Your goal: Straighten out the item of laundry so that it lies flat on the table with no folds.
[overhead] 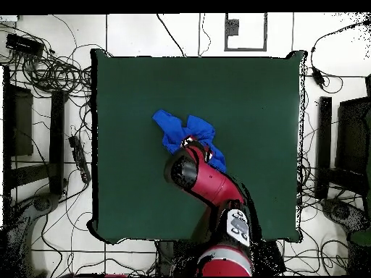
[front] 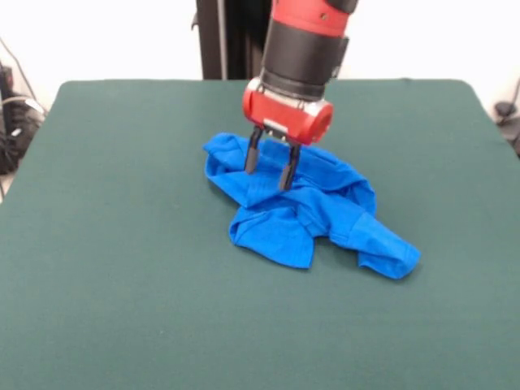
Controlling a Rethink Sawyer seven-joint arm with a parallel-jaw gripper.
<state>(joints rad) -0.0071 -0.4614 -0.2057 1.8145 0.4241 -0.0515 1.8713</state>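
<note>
In the front view the gripper hangs just above centre of the frame, its two dark fingers pointing straight down with a clear gap between them. The fingers stand apart with their tips showing in front of the upper folds of the cloth, and nothing is pinched between them; whether the tips touch the fabric or stay clear of it cannot be told. Above the fingers sits the red wrist block, then the black and red arm rising out of the top of the frame.

Below the tips lies the one blue T-shirt, crumpled into a heap at mid-frame, a little right of centre. It is bunched in thick folds, with one lobe at upper left under the gripper, a flap hanging toward the lower middle, and a tongue reaching to the lower right.

The green table spreads wide on every side of the heap: broad bare felt to the left, to the right, and across the whole bottom of the frame, with a narrower strip toward the top edge. No containers show on it.

In the overhead view the shirt lies left of centre on the table, with the arm covering its lower right part
</note>
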